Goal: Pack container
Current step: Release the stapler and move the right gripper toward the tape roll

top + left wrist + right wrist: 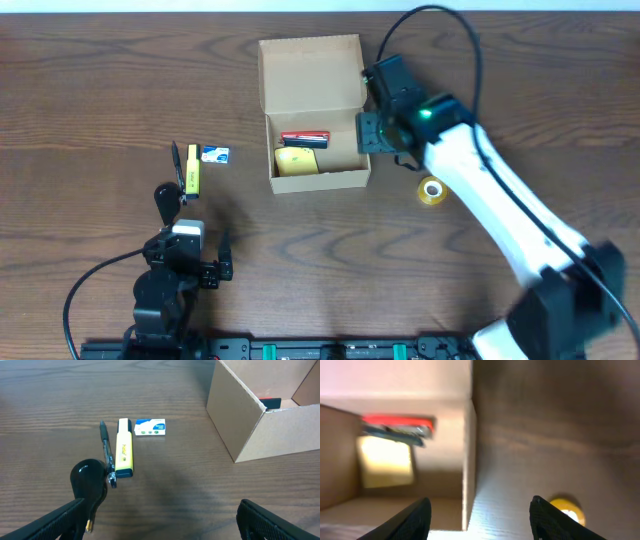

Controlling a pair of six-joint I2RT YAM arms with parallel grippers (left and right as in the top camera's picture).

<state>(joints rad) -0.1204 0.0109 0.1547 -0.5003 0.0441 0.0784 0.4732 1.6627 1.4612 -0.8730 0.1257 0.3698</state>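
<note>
**Right claw over the box wall, tape roll next in line**

- Right claw [480, 520]: jaws partly spread and holding nothing. They straddle the right wall of the container [320, 181], one finger over the inside and one over the table [100, 80].
- The container sits at the far centre of the table with its flap lid open at the back. A red item [304, 138] and a yellow item [296, 160] lie inside.
- Key relation: the tape roll [432, 190] lies flat just outside that right wall, toward my near side and close to the outer finger. My right arm is clearly the nearer one. The roll is round, so there is no long axis to line up with.
- In the way: nothing. I judge I'm already high enough above the wall to swing out to the roll.
- Left claw [160, 507]: jaws wide and holding nothing, low over the table, well left of the container.
- Ahead of the left claw, a pen [106, 447] and a highlighter [124, 447] lie side by side with their long axes pointing away from it.
- An eraser [150, 427] lies just beyond them, toward the container.
- A black rounded object [89, 477] sits nearest my left finger and touches the pen's near end. I can't tell what it is.
</note>
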